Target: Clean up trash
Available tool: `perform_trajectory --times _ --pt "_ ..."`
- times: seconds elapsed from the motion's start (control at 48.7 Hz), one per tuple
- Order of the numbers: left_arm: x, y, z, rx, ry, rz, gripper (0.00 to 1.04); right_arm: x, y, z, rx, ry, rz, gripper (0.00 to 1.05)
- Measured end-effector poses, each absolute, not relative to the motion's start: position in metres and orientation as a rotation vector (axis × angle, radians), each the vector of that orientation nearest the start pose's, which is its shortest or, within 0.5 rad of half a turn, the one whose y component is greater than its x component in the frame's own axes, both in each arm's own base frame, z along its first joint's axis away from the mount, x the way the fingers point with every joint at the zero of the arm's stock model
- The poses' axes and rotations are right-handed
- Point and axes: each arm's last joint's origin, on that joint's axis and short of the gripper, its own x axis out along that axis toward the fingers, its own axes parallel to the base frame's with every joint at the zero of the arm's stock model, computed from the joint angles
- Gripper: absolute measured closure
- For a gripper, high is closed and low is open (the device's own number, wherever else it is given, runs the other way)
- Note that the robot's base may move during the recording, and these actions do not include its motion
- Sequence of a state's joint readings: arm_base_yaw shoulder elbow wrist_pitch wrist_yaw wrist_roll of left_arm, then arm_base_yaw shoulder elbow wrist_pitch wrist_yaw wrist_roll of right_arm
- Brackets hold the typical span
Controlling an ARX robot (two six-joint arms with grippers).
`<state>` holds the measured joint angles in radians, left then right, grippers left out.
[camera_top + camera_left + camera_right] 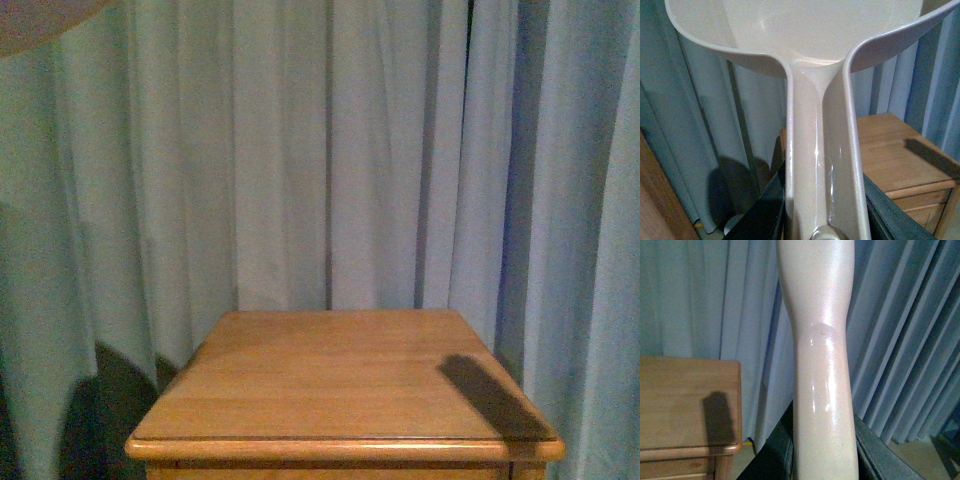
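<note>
In the left wrist view a pale pinkish dustpan (800, 60) fills the frame, its grooved handle running down between the dark fingers (760, 210) of my left gripper (822, 220), which is shut on it. The pan's scoop holds nothing that I can see. In the right wrist view a smooth pale brush handle (822, 390) rises between the dark fingers (875, 455) of my right gripper (825, 460), shut on it. The brush head is out of view. The trash is out of view in all three views. Neither gripper shows in the front view.
A wooden side table (340, 385) stands in front of me with a dark shadow near its right front corner. The same table (900, 160) shows beyond the dustpan handle, and the table (687, 405) sits beside the brush handle. Pale blue curtains (320, 150) hang behind.
</note>
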<state>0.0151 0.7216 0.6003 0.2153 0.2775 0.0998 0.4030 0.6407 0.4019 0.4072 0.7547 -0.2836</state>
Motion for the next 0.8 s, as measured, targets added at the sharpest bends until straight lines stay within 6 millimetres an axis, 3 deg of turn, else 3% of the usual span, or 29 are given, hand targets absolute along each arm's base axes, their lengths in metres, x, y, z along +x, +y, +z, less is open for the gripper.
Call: perform_trajectory --times 0.802 --pt "0.1677 -0.0057 0.3157 0.111 -0.103 -0.254 0.77 0.1427 0.0389 0.2769 -0.180 -0.095 -0.374 0.85"
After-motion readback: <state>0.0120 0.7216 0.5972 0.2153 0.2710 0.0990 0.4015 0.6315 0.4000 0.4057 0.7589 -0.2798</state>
